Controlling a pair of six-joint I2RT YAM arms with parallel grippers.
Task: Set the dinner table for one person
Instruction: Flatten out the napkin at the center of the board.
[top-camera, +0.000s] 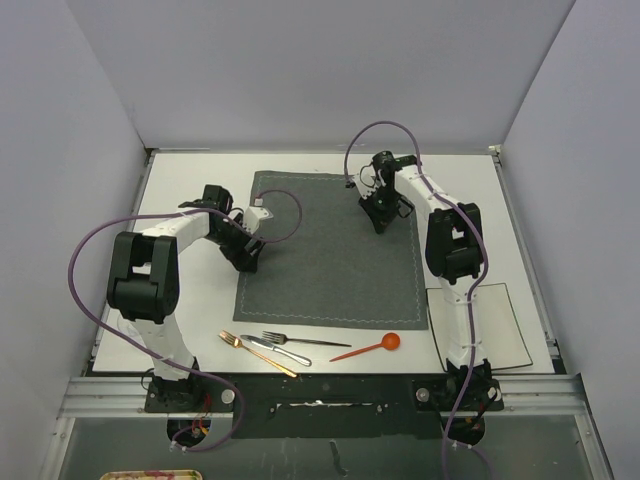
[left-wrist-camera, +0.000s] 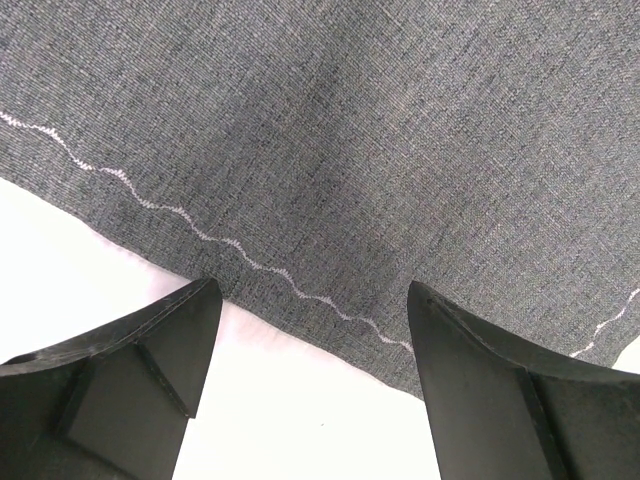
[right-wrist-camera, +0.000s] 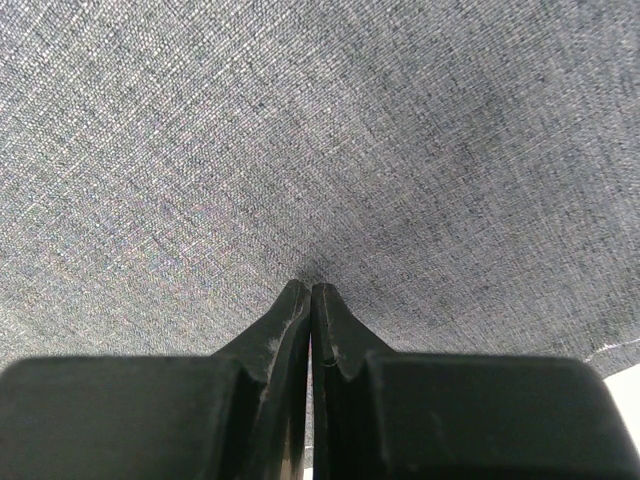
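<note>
While the left gripper (left-wrist-camera: 312, 290) hovers low over the stitched left edge of the dark grey placemat (top-camera: 330, 260), its jaws stand wide apart with nothing between them but cloth and white tabletop. Over on the far right part of the mat, the right gripper (right-wrist-camera: 310, 290) has its fingers pressed tight together, tips down on the weave. Along the near edge lies the cutlery: a gold-coloured utensil (top-camera: 257, 353), a silver fork (top-camera: 285, 347) crossing what looks like a knife (top-camera: 318, 343), and an orange spoon (top-camera: 370, 348). A square off-white napkin lies at the near right, the right arm crossing its left side. Underneath it all, the dinner table (top-camera: 195, 175) spreads flat, white and matte, between grey walls
</note>
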